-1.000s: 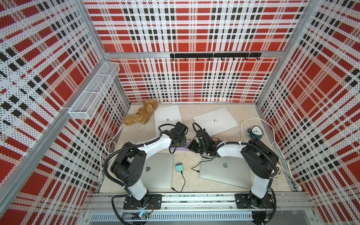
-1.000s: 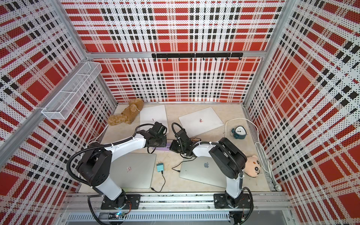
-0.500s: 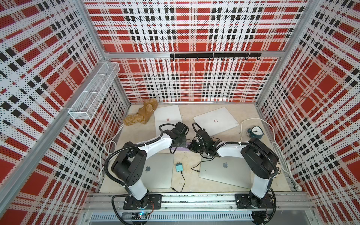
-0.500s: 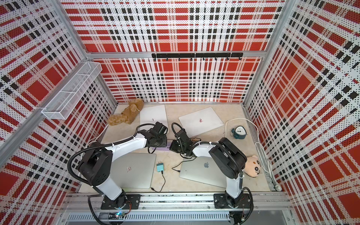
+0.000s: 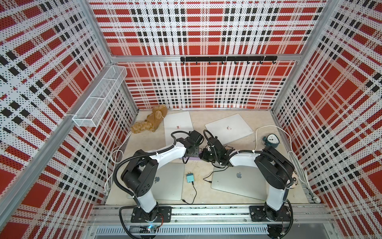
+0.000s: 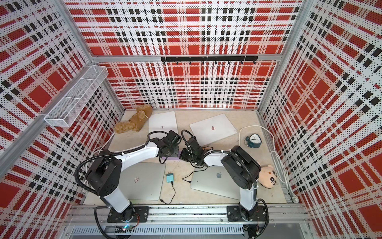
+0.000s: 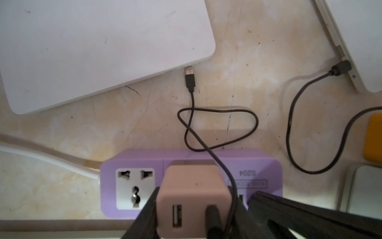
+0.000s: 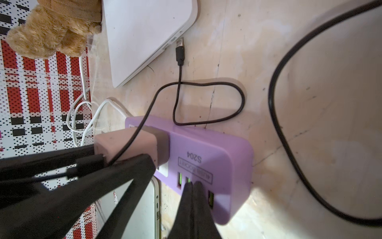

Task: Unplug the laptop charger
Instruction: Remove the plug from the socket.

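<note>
Centrally, the worktop carries four shut laptops: two white ones at the far side and two silver ones at the near side. A purple strip lies flat in the middle, between the laptops. The right pincer has its fingers pressed together, tips down on the strip's top face. The left pincer is clamped on the charger, gripping it on two opposite sides. The charger, a pinkish block, stands seated in the strip, next to a free socket. A thin black cable runs from the charger's face and loops once on the worktop. It ends in a plug lying just beside a white laptop's edge, not inserted.
</note>
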Motion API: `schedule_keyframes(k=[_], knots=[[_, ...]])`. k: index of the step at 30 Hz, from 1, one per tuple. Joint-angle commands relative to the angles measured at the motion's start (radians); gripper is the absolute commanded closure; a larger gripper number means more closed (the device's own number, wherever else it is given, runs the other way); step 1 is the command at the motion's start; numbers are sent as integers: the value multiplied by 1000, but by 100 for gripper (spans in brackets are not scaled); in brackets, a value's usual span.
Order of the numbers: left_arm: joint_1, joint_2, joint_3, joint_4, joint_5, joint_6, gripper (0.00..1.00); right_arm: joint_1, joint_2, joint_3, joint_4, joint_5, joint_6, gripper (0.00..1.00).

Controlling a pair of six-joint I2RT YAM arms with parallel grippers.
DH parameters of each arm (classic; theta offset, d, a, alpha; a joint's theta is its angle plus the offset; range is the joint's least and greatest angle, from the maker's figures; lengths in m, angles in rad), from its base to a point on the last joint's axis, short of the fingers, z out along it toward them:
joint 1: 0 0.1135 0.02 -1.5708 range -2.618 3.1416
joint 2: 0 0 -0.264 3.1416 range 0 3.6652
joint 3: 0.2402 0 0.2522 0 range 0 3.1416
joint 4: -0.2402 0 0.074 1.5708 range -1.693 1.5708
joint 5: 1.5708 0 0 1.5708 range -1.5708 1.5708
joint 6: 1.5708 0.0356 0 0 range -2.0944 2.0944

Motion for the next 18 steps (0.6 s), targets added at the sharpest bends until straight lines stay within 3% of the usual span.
schedule_keyframes(k=[1, 4, 9, 13, 18], knots=[[15, -8, 23, -12, 86, 21, 82, 0, 98, -49, -171, 62, -1, 100], [42, -25, -9, 51, 213, 14, 82, 0, 95, -50, -174, 65, -3, 100], [48, -12, -3, 71, 315, 16, 82, 0, 97, -52, -178, 64, -4, 100], [14, -1, 49, -3, 135, 22, 84, 0, 102, -46, -185, 64, -6, 100], [-2, 4, 91, -71, 6, 32, 84, 0, 118, -44, -192, 64, -7, 100]])
